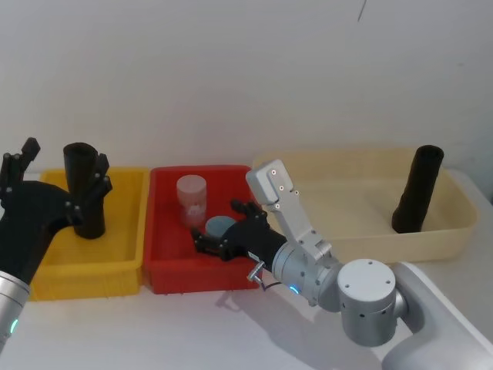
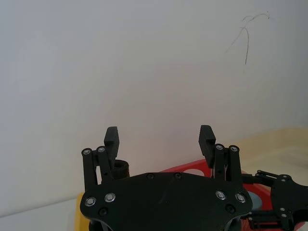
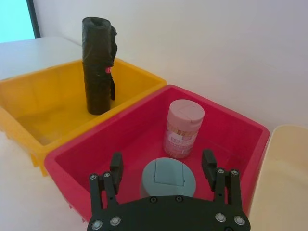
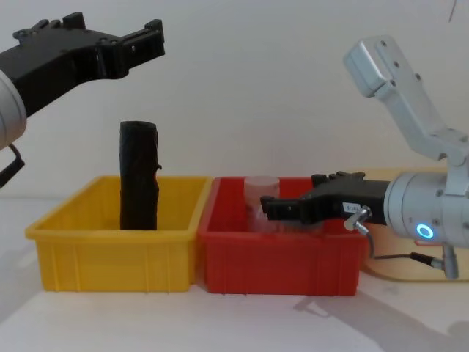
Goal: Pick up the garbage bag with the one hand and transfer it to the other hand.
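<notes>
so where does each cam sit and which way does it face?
Head: high, looking down at the bins; left hand by the bag, right hand at the red bin.
Chest: lower, facing forward across the table; both arms come in from the sides.
Left wrist: behind the left hand, facing the wall.
Right wrist: behind the right hand, looking down at the pink jar.
Shared: head, chest and right wrist all show the bag in the yellow bin.
</notes>
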Robot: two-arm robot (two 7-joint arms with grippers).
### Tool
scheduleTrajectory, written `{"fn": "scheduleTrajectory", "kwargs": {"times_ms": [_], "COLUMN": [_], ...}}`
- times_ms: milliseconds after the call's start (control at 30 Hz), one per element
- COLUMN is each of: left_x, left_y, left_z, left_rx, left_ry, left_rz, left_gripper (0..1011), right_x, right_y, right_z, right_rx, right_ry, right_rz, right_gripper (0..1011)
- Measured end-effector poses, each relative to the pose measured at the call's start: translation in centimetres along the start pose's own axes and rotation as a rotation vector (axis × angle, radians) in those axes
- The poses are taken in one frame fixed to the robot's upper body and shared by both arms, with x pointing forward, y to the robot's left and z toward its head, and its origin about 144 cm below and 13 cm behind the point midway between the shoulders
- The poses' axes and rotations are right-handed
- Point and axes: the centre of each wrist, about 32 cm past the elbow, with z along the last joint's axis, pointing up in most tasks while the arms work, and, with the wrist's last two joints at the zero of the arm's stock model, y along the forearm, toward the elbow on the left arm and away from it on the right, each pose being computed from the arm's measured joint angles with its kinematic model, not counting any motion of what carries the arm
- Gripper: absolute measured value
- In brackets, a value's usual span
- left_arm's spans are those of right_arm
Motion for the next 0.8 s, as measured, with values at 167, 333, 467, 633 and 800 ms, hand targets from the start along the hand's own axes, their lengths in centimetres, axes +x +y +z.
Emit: {"fn": "scheduleTrajectory", "kwargs": {"times_ms": [167,333,467,633,800], "left_x": [0.00,0.00,0.00,0.00,0.00], "left_y": [0.00,0.00,0.00,0.00,0.00], "left_z": [0.00,0.00,0.00,0.00,0.00], "left_rx": [0.000,0.000,0.000,0.000,0.000], "left_ry": [0.000,0.000,0.000,0.000,0.000], "left_rz": [0.000,0.000,0.000,0.000,0.000], "left_gripper": [1001,1001,1000,1001,1001], "right_x": [0.21,0.41,0.57,0.78,0.97], "right_y": [0.10,0.13,0.13,0.11,0.11], "right_z": [-0.13,-0.26,-0.33,-0.37,-0.33], "right_rx": [-0.005,-0.012,-0.018,-0.034,-0.055], "right_ry": [0.003,0.003,-0.002,-0.018,-0.028], "right_rz": [-0.007,-0.011,-0.010,-0.002,0.003], "right_gripper": [1000,1000,1000,1000,1000]}}
